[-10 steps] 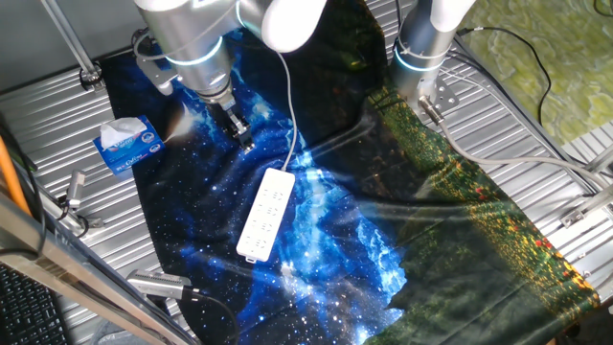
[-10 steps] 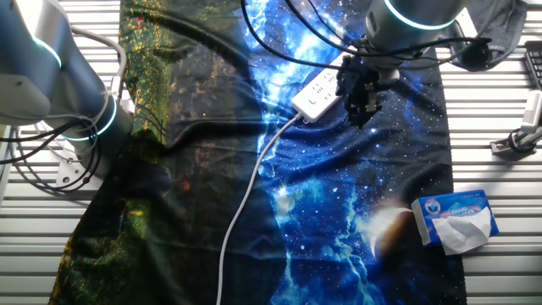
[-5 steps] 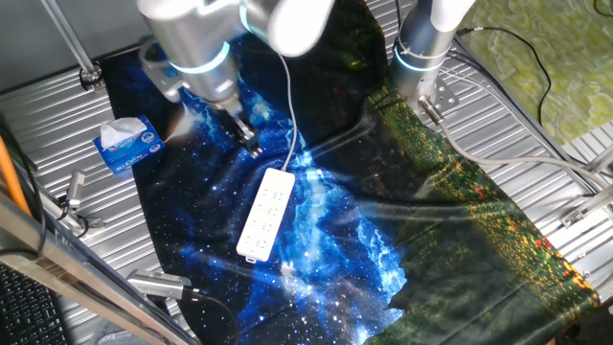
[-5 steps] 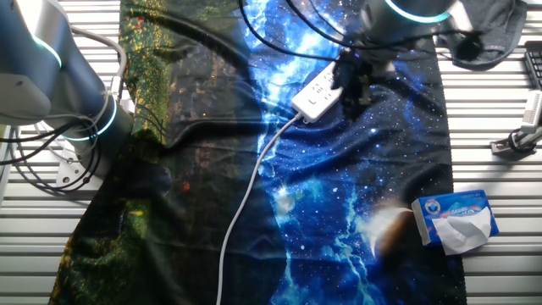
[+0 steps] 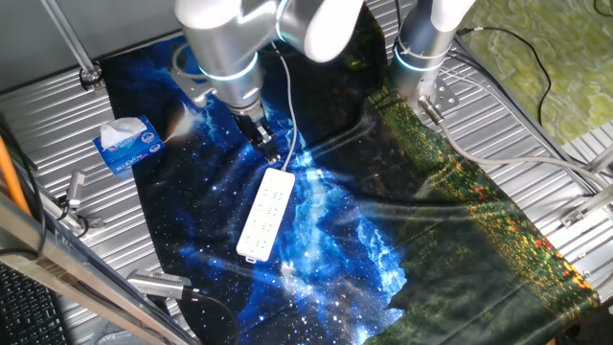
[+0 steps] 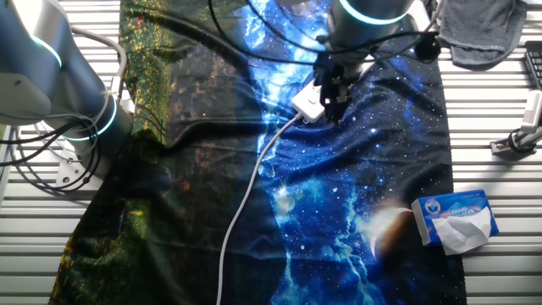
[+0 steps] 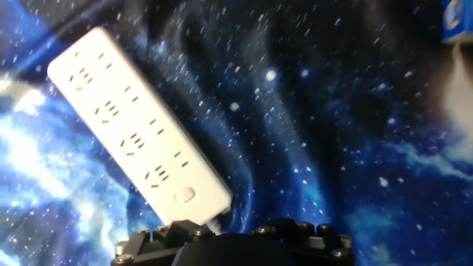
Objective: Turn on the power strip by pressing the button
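The white power strip (image 5: pixel 266 216) lies flat on the starry blue cloth, with its white cord (image 5: pixel 290 105) running off from its far end. In the hand view the strip (image 7: pixel 133 125) runs diagonally, and the small pale button (image 7: pixel 185 195) sits at its near, corded end, just ahead of the dark hand body. My gripper (image 5: pixel 268 149) hovers just beyond the strip's corded end, pointing down. In the other fixed view my gripper (image 6: pixel 333 93) overlaps the strip's end (image 6: pixel 309 103). One fixed view shows the fingertips fairly clearly.
A blue-and-white tissue box (image 5: pixel 126 144) sits at the cloth's left edge; it also shows in the other fixed view (image 6: pixel 456 220). A second arm's base (image 5: pixel 421 57) stands at the back. The cord (image 6: pixel 246 203) trails across the cloth. Ribbed metal table surrounds the cloth.
My gripper has moved across the cloth from beside the tissue-box side toward the strip's corded end and now sits right over it. The strip has not moved.
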`<state>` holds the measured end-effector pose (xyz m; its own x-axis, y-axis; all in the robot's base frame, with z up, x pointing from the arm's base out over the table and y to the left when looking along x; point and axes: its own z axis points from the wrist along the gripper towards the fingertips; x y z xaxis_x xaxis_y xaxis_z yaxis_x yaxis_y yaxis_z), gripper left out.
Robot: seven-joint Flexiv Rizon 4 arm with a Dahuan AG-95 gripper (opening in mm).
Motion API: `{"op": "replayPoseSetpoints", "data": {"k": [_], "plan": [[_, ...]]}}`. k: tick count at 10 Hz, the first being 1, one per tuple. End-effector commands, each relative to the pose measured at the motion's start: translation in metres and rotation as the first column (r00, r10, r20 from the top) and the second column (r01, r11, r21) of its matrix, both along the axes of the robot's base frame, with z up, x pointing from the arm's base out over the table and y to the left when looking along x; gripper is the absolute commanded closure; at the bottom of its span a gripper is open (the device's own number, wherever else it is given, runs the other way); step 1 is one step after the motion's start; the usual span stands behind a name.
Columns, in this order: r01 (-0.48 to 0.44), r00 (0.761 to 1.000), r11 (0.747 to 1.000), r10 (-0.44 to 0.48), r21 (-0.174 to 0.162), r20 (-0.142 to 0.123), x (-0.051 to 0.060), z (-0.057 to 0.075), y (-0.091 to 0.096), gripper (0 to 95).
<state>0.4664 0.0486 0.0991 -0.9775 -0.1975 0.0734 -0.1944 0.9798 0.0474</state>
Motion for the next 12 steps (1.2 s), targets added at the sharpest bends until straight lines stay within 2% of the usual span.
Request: {"op": "replayPoseSetpoints", "data": {"k": [1, 4, 12], "plan": [[0.003, 1.0, 1.0, -0.003, -0.001, 0.023, -0.001, -0.011, 0.0, 19.0], [0.007, 0.999, 1.0, -0.007, -0.003, 0.035, -0.001, -0.024, 0.001, 19.0], [0.022, 0.999, 1.0, -0.021, -0.007, 0.047, 0.006, -0.04, 0.012, 19.0]]}}
